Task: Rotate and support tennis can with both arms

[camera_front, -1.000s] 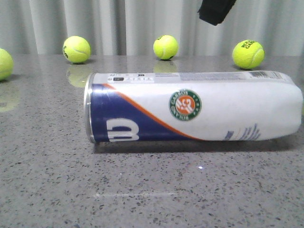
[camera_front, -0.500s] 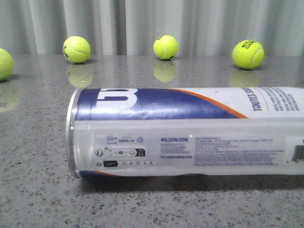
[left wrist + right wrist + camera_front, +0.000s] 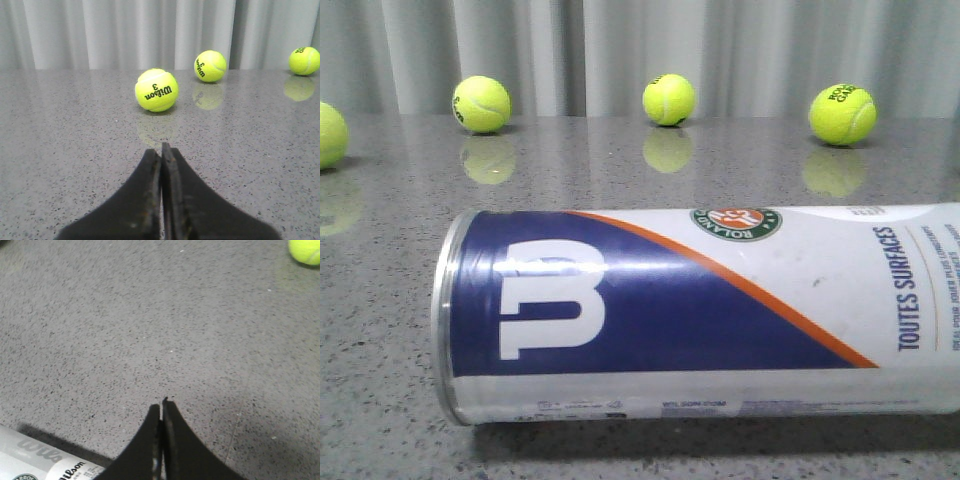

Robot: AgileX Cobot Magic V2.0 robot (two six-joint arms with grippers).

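Both our left gripper and right gripper are closed, empty; the tall white-and-navy plastic tennis can has rolled nearer, unsupported.

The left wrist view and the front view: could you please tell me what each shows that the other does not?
Only the left wrist view shows the left pincer, shut. Only the front view shows the tennis can lying on its side, silver rim at the left. Both show yellow-green balls on the grey speckled table before a pale curtain.
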